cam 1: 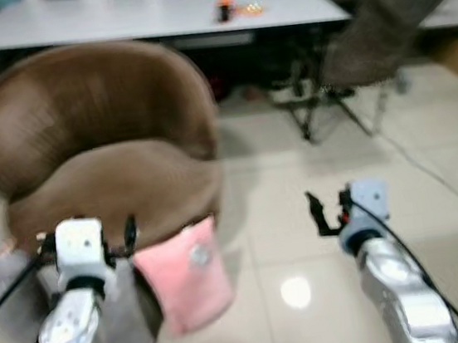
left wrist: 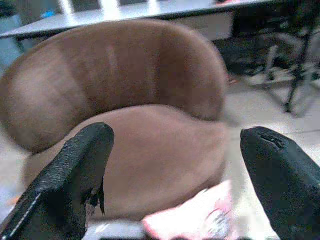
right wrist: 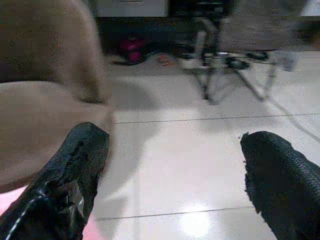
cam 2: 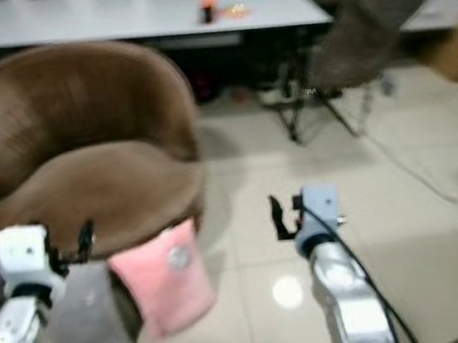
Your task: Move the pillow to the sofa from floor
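On the floor, the pink pillow (cam 1: 185, 276) leans by the sofa (cam 1: 101, 154); both wide-open, empty pincers, left pincer (cam 1: 87, 239) and right pincer (cam 1: 327, 209), might miss it.

Floor (cam 1: 320, 235): pale glossy tiles before me | on it: brown sofa (cam 1: 101, 154), pink pillow (cam 1: 187, 273) leaning against its front, grey pillow (cam 2: 89, 322) beside it, folding chair (cam 1: 364, 46), grey table (cam 1: 152, 18) behind

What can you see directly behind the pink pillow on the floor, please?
Behind the pink pillow stands the brown sofa chair; the pillow leans against its front. A grey cushion sits beside the pillow. The chair's base behind the pillow is covered, so its contact there cannot be seen.
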{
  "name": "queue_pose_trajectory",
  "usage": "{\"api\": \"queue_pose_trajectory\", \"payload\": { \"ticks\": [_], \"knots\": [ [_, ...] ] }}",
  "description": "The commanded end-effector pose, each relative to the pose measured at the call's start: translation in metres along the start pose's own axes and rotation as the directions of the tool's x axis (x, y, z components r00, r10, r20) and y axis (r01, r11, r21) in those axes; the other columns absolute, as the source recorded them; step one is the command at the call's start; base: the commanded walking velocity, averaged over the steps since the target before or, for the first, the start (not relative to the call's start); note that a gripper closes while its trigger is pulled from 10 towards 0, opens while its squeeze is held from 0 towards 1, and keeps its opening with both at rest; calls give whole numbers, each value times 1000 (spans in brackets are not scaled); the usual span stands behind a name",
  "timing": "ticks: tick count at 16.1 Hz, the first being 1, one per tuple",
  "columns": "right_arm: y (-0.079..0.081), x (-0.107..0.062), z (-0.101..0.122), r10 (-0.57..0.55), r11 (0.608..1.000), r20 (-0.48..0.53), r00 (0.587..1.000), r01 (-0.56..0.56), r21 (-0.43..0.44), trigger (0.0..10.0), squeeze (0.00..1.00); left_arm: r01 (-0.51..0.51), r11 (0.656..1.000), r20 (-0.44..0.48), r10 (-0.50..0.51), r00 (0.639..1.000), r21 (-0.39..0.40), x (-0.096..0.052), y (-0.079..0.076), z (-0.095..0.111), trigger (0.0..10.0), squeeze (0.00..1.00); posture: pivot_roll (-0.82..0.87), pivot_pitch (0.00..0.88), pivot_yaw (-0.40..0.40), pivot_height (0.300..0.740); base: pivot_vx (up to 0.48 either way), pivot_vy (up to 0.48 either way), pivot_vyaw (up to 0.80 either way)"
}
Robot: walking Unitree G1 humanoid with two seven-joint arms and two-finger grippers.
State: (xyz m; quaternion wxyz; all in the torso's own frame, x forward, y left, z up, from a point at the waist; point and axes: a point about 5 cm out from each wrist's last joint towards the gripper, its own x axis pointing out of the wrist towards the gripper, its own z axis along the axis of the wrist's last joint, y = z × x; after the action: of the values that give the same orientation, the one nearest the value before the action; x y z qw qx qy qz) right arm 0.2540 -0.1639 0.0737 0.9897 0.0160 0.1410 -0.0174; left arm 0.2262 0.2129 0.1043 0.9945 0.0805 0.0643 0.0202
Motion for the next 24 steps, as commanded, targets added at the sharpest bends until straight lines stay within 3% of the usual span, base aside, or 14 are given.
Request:
{"api": "queue_pose_trajectory", "payload": {
  "ticks": [1, 9, 12, 17, 24],
  "knots": [
    [-8, 0, 2, -34, 999, 8, 999, 35, -19, 10000, 0, 30, 1000, 3, -30, 1000, -6, 0, -6, 1, 10000, 0, -33, 0, -8, 740, 371, 0, 0],
    [-8, 4, 3, -48, 998, 14, 999, 49, -38, 10000, 0, 29, 1000, 4, -29, 1000, -1, 1, -5, 1, 10000, 0, -26, 0, -10, 740, 355, 0, 0],
    [-6, 6, 4, -26, 1000, 10, 1000, 26, 4, 10000, 0, 24, 1000, 5, -24, 1000, -3, 2, -4, 1, 10000, 0, -21, 0, -12, 740, 347, 0, 0],
    [-1, 12, 7, 16, 999, 24, 1000, -15, -31, 10000, 0, 9, 1000, 10, -9, 1000, -3, 5, -3, 2, 10000, 0, -6, 0, -15, 740, 348, 0, 0],
    [7, 17, 11, 67, 997, 42, 997, -65, -46, 10000, 0, -25, 1000, 16, 25, 1000, 17, 7, 2, 3, 10000, 0, 3, 0, -21, 740, 313, 0, 750]
  ]
}}
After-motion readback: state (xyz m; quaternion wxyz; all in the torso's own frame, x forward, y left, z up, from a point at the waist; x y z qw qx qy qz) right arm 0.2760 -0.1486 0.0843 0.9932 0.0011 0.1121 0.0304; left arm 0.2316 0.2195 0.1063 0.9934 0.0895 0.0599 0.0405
